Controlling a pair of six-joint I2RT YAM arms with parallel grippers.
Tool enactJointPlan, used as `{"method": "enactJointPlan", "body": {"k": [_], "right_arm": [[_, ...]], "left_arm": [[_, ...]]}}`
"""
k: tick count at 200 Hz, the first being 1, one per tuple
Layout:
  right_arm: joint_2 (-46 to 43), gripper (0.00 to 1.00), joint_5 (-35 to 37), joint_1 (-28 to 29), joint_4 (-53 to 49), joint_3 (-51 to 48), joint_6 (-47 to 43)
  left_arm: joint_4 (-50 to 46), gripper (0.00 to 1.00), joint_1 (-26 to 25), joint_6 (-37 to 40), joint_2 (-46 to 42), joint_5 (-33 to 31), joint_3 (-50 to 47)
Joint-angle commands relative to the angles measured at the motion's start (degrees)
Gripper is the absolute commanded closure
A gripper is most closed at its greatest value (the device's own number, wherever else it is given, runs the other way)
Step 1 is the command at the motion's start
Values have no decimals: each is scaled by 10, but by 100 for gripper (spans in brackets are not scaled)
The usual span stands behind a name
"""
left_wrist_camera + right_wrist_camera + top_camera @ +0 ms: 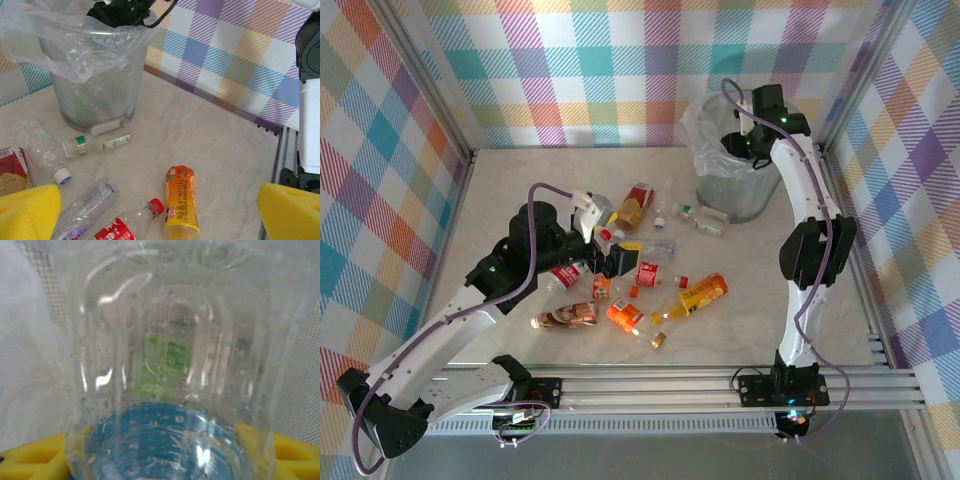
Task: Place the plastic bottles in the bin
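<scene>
Top view, bin: The grey bin [740, 192], lined with a clear bag, stands at the far right of the table [520, 190]. The right gripper [745, 145] hangs in its mouth.
Top view, bottles: About a dozen plastic bottles [625, 315] lie scattered mid-table, apart from the bin. The left gripper [623, 258] hovers over the heap's middle.
Left wrist, gripper: The yellow pads [30, 210] stand wide apart, holding nothing.
Left wrist, bottles: An orange bottle [180, 200] lies on its side on the table between the spread pads. A red-capped bottle [130, 222] lies just left of it, and a small white-capped bottle [97, 145] lies at the foot of the bin.
Right wrist, grip: The right gripper's pads [30, 455] are opening on either side of a clear bottle [170, 365], with the bin's meshed wall behind it.
Handling: These look like light, thin-walled, slick bottles that would probably dent under a hard squeeze and roll when nudged. The best hold appears to be mid-body, with the jaws set across the long axis.
</scene>
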Motion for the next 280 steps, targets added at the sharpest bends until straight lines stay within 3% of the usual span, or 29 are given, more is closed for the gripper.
{"method": "enactJointPlan", "body": {"k": [1, 83, 181, 254, 280], "right_arm": [[10, 33, -19, -5, -32, 24, -12], [9, 20, -46, -8, -44, 44, -5], [-46, 18, -77, -9, -20, 53, 59], [-150, 18, -132, -8, 27, -12, 85], [-212, 18, -167, 0, 48, -79, 77]], "left_arm": [[-4, 0, 0, 7, 2, -4, 10], [-8, 0, 0, 7, 5, -1, 13], [-7, 0, -1, 0, 3, 1, 15], [-14, 0, -1, -3, 2, 14, 24], [-31, 0, -1, 12, 1, 23, 33]]}}
